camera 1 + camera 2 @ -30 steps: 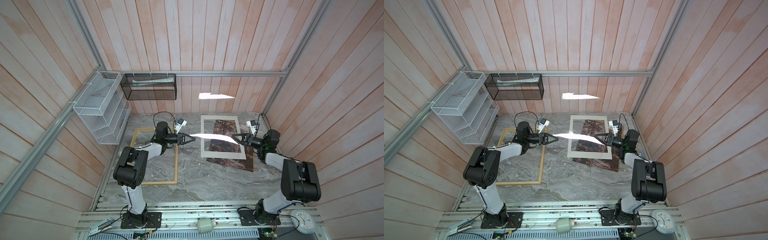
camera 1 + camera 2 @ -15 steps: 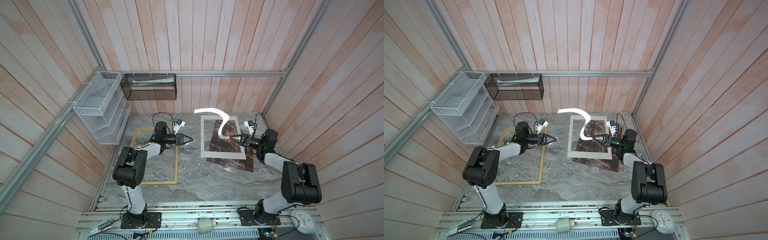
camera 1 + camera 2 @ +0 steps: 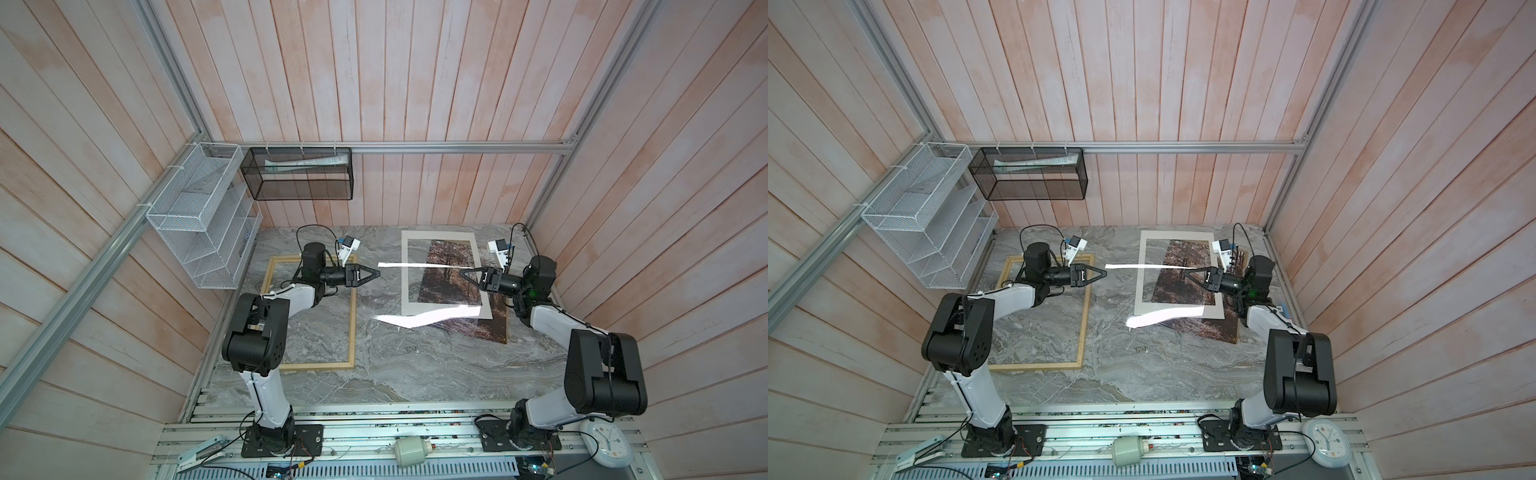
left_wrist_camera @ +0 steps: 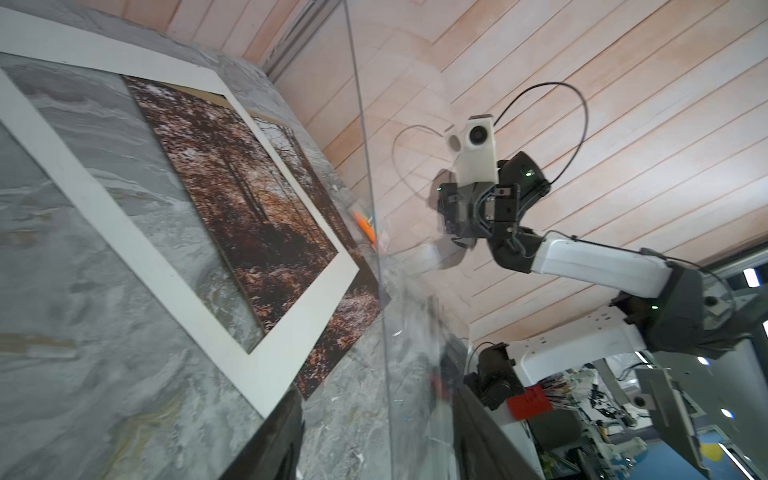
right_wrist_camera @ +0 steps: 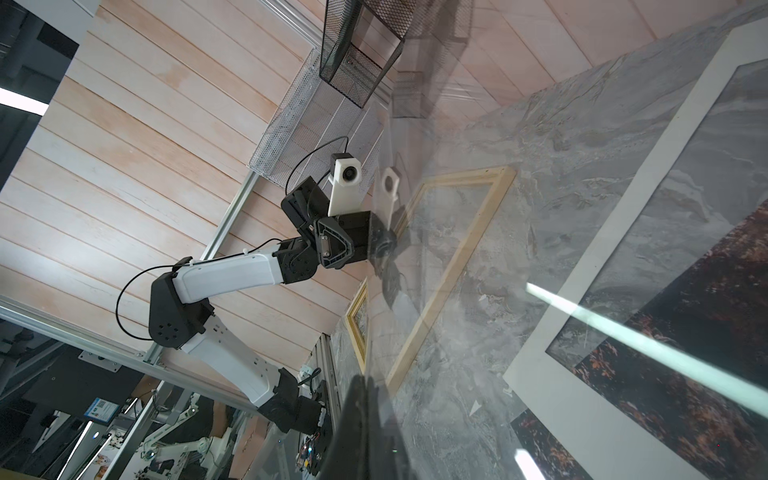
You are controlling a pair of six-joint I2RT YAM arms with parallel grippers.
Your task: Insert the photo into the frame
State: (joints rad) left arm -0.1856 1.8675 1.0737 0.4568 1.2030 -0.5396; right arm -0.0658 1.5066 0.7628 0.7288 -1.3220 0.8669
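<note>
Toward the surface's (image 3: pixel 395 374) far right corner the photo (image 3: pixel 494 332) lies partly under a white mat (image 3: pixel 436 235), the frame (image 3: pixel 316 366) along the left edge. The right gripper (image 3: pixel 462 272) pinches a clear sheet (image 3: pixel 415 321); the left gripper (image 3: pixel 377 273) stands spread.

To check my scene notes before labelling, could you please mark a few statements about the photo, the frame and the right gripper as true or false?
1. The photo lies partly under the white mat. True.
2. In both top views the frame lies to the right of the mat. False: it lies to the left of it.
3. The photo is already inside the frame. False: they lie apart on the table.
4. The right gripper is shut on the clear sheet. True.
5. A black mesh basket hangs on the back wall. True.
</note>
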